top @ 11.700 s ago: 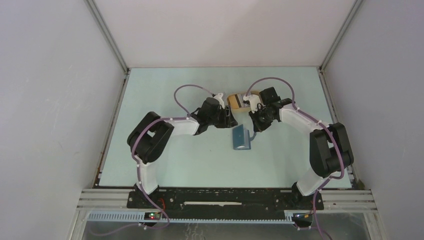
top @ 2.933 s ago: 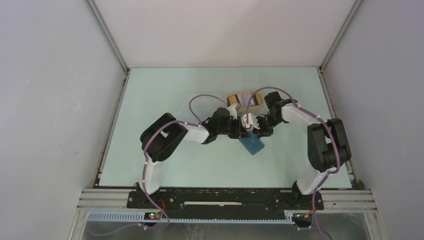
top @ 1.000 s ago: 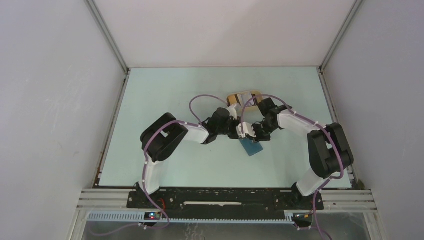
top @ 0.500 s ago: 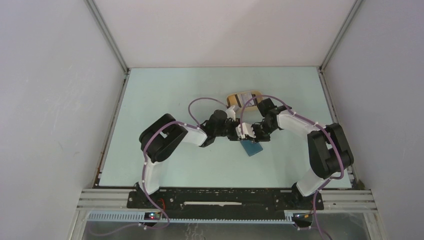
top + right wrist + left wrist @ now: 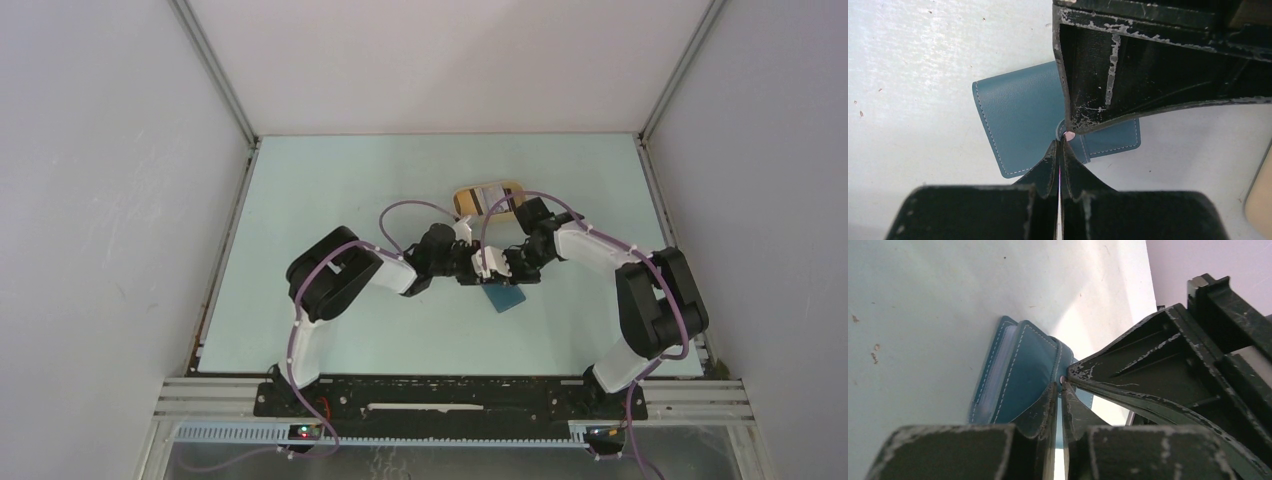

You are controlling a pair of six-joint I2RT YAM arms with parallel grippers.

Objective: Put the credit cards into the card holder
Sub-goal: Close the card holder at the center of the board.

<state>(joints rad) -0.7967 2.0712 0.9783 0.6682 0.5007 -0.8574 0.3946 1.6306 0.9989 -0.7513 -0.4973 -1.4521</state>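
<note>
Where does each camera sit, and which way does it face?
Top external: above and behind the bases, facing down at the table; both arms show.
Left wrist: on the left wrist, looking past the left gripper at the card holder.
Right wrist: on the right wrist, looking past the right gripper at it.
Shared: all see the card holder; each wrist view shows the other gripper.

We see the card holder [image 5: 1018, 120] in a teal, leather-like material, smooth and matt, with pale stitching along its edges. The left hand [image 5: 1059, 390] and the right hand [image 5: 1059, 147] are hard black plastic, scuffed and chipped whitish at the edges. The bench [image 5: 330, 190] looks pale, matt and faintly speckled. The arm shells [image 5: 600, 240] are smooth white plastic.
</note>
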